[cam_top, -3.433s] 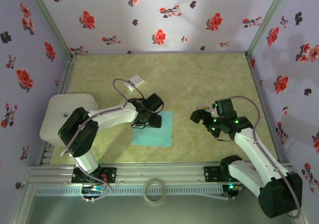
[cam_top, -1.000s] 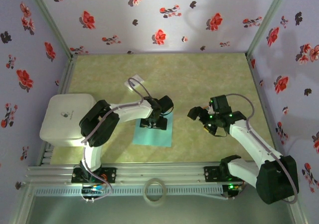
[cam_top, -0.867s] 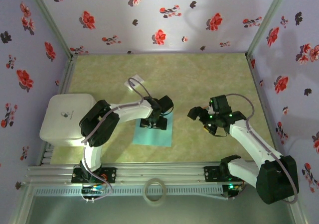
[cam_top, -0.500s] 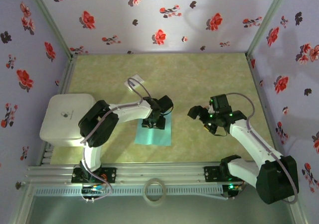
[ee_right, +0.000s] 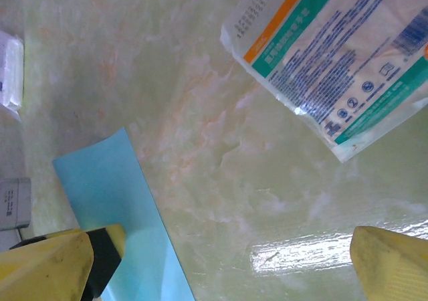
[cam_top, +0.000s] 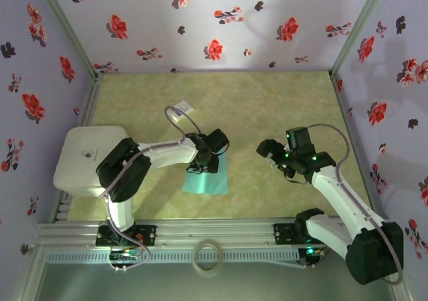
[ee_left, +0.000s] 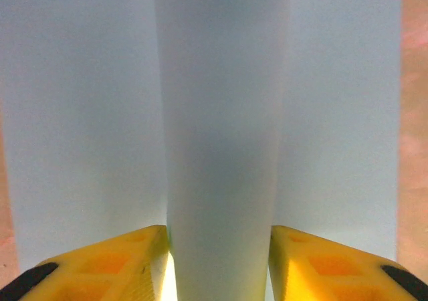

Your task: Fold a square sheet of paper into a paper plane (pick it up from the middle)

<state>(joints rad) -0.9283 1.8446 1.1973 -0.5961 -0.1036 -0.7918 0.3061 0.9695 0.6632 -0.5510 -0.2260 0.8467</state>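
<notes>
Paper [ee_left: 221,100] pinched into a ridge by left gripper [ee_left: 217,237] — right gripper [ee_right: 221,261] spread wide.

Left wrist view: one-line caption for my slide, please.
Left gripper pinches the middle of the square sheet of paper into a raised ridge between its yellow fingers.

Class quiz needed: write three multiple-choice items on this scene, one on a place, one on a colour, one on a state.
1. The left hand stands: A. over the middle of the square sheet of paper; B. beside it; C. at its corner.
2. The sheet is: A. red; B. teal; C. black.
3. The right hand is: A. open, empty; B. shut on the sheet; C. shut, empty.
Answers: 1A, paper ridges up between its jaws; 2B, plain teal from above; 3A, jaws wide, nothing between.
</notes>
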